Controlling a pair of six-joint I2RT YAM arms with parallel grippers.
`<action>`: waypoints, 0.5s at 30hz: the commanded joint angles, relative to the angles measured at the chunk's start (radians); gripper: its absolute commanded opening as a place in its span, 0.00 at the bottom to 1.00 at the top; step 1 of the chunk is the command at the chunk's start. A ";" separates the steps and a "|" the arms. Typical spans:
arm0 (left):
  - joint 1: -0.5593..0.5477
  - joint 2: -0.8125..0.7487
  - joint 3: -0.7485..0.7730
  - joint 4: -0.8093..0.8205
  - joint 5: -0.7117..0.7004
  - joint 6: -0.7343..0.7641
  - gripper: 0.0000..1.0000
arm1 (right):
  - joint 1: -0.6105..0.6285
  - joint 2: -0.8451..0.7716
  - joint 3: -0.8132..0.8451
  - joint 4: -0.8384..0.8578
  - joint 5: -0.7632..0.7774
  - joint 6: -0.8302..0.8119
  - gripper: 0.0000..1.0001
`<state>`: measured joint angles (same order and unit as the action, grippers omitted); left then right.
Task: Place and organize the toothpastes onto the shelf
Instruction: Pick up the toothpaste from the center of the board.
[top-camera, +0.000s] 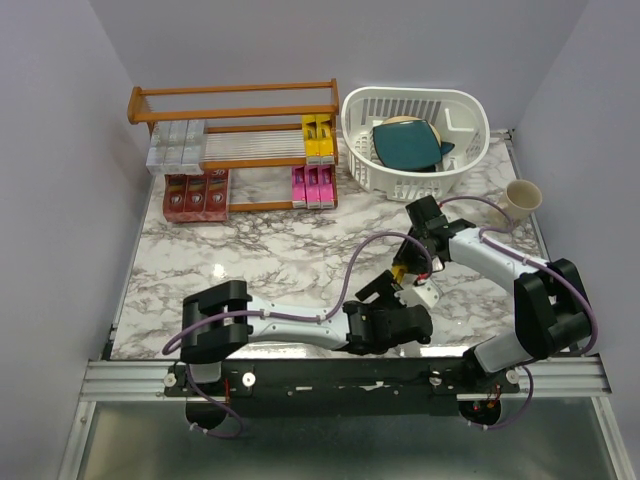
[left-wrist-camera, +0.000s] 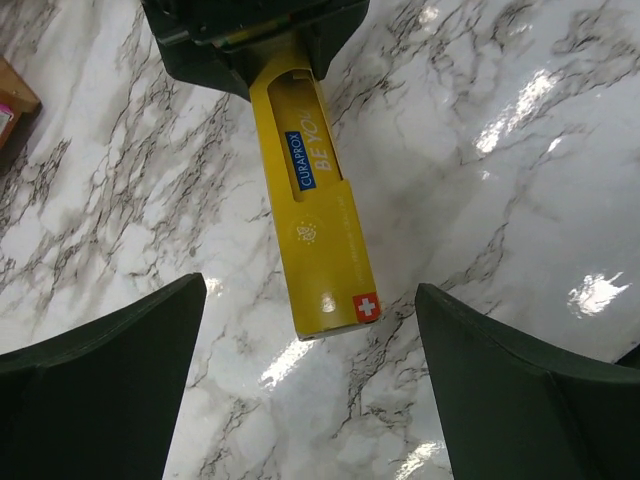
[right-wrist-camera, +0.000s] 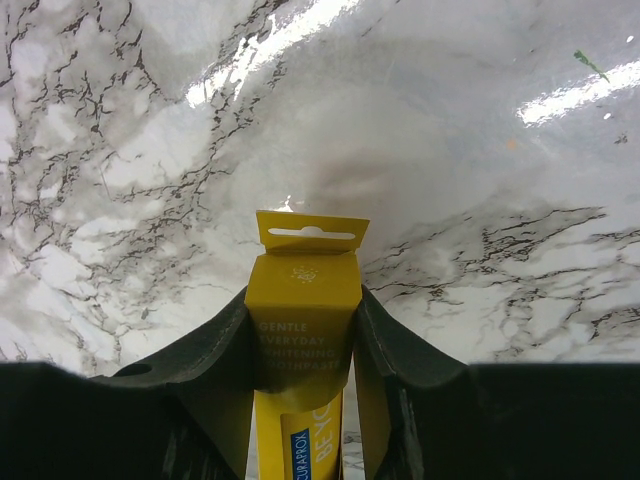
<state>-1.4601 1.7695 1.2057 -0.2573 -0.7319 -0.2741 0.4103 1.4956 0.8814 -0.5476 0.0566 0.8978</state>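
- The yellow toothpaste carton (left-wrist-camera: 315, 230) is long and narrow. It has a blue strip reading CURAPROX, pale lettering, a small red square with a white cross at one end and a slotted hang tab at the other.
- It is held over the near right part of the table, between the two arms and well apart from the shelf.
- The wooden shelf (top-camera: 235, 90) stands at the far left. Silver-grey cartons (top-camera: 178, 145) and yellow cartons (top-camera: 318, 138) lie on its upper tier, with red cartons (top-camera: 195, 193) and pink cartons (top-camera: 312, 185) below.
- The table (top-camera: 270, 250) is glossy white marble with dark veins, enclosed by plain pale walls.
- A white slotted basket (top-camera: 415, 135) sits at the far right, with a pale cup (top-camera: 522, 197) near it.
- The right gripper (right-wrist-camera: 305, 340) is clamped on the yellow carton, its dark fingers (right-wrist-camera: 225, 350) pressing both long sides just below the tab.
- The right arm reaches in from the right, its wrist angled down.
- The left gripper (left-wrist-camera: 310, 285) is spread wide. Its fingers (left-wrist-camera: 100, 390) stand either side of the carton's cross-marked end, clear of it.
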 joint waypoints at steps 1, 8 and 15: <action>-0.014 0.057 0.070 -0.164 -0.104 -0.073 0.97 | -0.001 -0.028 -0.009 -0.009 -0.029 0.006 0.33; -0.025 0.139 0.136 -0.218 -0.121 -0.096 0.92 | -0.001 -0.018 -0.007 -0.002 -0.038 0.009 0.33; -0.026 0.200 0.209 -0.278 -0.159 -0.148 0.84 | -0.001 -0.029 -0.013 0.005 -0.035 0.021 0.33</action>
<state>-1.4799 1.9331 1.3621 -0.4786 -0.8207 -0.3641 0.4103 1.4956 0.8810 -0.5468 0.0406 0.8986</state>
